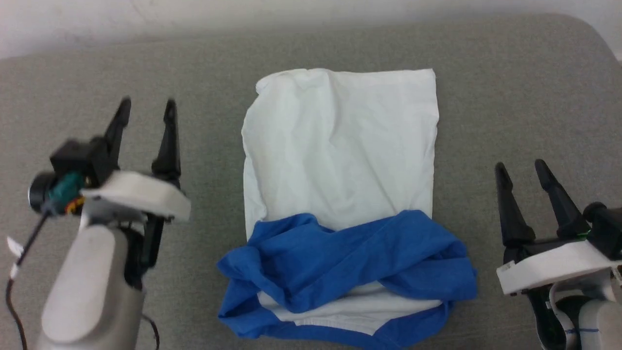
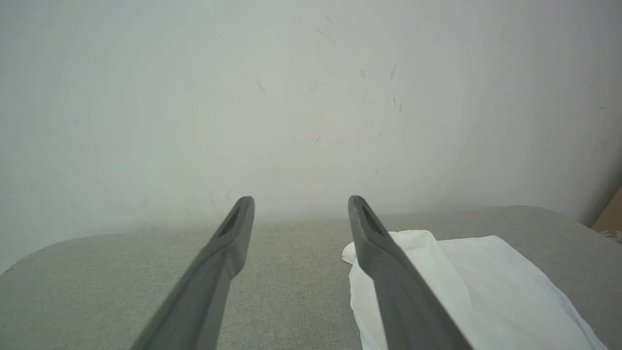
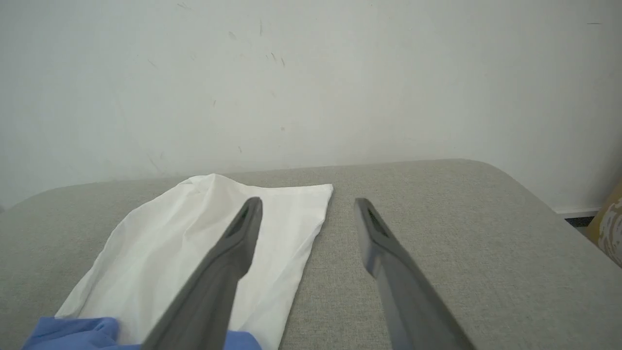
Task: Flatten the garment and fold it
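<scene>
Holding the left gripper [image 1: 147, 103] and right gripper [image 1: 520, 166] spread wide, pinching nothing, hanging off either side of the shirt [image 1: 340, 160], probably lining up the next fold. Lying dead centre, showing white body flattened far, blue sleeves bunching across the near end. Resting on a grey fabric pad [image 1: 510, 97], facing a scuffed pale wall [image 2: 291, 97].

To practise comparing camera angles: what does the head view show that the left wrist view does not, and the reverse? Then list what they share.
Head view adds: the blue sleeves bunched across the near end of the garment, and the right gripper, jaws open. Left wrist view adds: scuff marks on the wall and a tan object at the edge. Shared: the garment's white body, the grey surface, the left gripper, jaws open.
</scene>
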Robot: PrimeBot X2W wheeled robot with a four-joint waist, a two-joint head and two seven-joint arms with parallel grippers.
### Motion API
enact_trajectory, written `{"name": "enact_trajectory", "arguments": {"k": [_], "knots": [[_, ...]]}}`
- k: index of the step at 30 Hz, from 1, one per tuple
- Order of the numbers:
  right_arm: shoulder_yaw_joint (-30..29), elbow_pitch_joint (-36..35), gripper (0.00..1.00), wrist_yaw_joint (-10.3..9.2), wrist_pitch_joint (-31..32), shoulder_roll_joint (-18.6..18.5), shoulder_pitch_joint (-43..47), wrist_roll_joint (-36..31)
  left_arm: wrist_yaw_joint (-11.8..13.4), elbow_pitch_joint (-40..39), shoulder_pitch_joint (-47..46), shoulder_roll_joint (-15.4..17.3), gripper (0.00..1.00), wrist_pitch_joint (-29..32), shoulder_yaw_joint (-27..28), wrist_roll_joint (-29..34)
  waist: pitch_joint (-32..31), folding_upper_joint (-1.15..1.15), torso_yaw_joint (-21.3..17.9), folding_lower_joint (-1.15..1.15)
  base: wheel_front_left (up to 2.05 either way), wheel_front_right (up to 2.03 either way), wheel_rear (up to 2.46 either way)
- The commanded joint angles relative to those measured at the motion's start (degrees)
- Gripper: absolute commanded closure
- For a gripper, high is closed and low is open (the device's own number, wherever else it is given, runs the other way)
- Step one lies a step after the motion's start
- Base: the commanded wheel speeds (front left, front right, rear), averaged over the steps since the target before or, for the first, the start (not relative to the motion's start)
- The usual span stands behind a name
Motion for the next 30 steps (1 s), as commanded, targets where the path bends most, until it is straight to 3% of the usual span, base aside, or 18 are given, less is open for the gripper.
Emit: {"name": "enact_trajectory", "arguments": {"k": [1,8,13,20,27,28,30], "knots": [[0.1,-0.2,0.0,-0.04,-0.3,0.2,-1.1,0.9,-0.7,0.6,-2.5,0.4,0.0,0.7,-0.4,0.4,6.1,0.0,-2.9,-0.01,0.0,0.0,0.0],[2.4,1.7,0.0,-0.04,-2.6,0.2,-5.0,3.9,-7.0,11.4,-22.1,0.4,0.0,11.9,-5.6,-0.5,11.8,0.0,-6.3,-0.01,0.0,0.0,0.0],[4.7,3.7,0.0,-0.04,-4.4,0.2,-7.2,6.5,-9.9,23.3,-33.0,-0.6,0.0,21.3,-7.8,-3.9,14.8,0.0,-9.4,-0.01,0.0,0.0,0.0],[7.8,7.3,0.0,-0.04,-6.4,0.2,-9.2,8.7,-11.0,37.8,-41.4,2.5,0.0,33.3,-11.8,-3.9,16.9,0.0,-13.9,-0.01,0.0,0.0,0.0],[8.8,9.4,0.0,-0.04,-7.1,0.2,-9.7,9.6,-11.2,49.0,-42.9,4.7,0.0,46.0,-15.1,-3.1,17.6,0.0,-16.4,-0.01,0.0,0.0,0.0],[9.0,9.7,0.0,-0.04,-6.9,0.2,-9.6,9.7,-11.2,50.4,-42.4,4.4,0.16,48.4,-15.3,-3.7,17.5,0.0,-16.5,-0.01,0.0,0.0,0.0],[9.0,9.9,0.0,-0.04,-6.8,0.2,-9.4,9.7,-11.3,52.0,-41.6,3.9,1.0,51.1,-15.6,-4.5,17.1,0.0,-16.5,-0.01,0.0,0.0,0.0]]}}
